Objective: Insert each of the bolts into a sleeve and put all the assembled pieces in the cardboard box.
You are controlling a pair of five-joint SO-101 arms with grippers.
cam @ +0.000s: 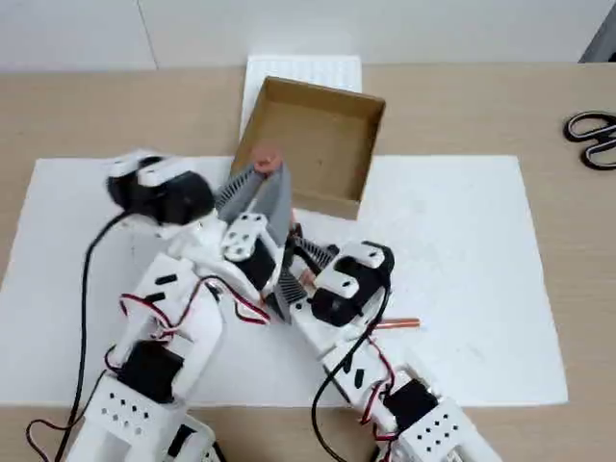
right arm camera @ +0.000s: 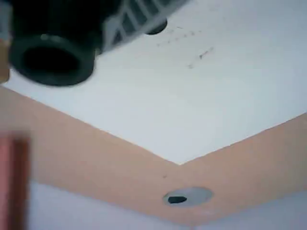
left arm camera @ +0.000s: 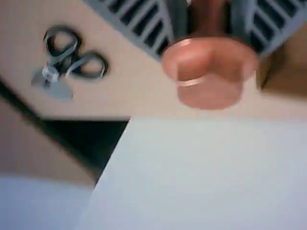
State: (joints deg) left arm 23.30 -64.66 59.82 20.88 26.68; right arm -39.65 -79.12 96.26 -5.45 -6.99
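My left gripper (cam: 265, 173) is shut on a copper-coloured bolt (cam: 266, 158), held head-up beside the near-left corner of the open cardboard box (cam: 332, 204). In the left wrist view the bolt's wide head (left arm camera: 208, 72) sticks out from between the grey ribbed fingers (left arm camera: 139, 19). My right gripper (cam: 293, 255) sits just in front of the left one and is shut on a black sleeve (right arm camera: 53, 57), whose open bore faces the camera. A second bolt (cam: 395, 324) lies flat on the white sheet beside the right arm. A small dark piece (right arm camera: 156, 27) rests on the sheet farther off.
A large white sheet (cam: 462, 269) covers the wooden table. Scissors (cam: 592, 135) lie at the far right edge, also seen as scissors (left arm camera: 72, 62). A white pad (cam: 303, 69) lies behind the box. The two arms' wrists nearly touch.
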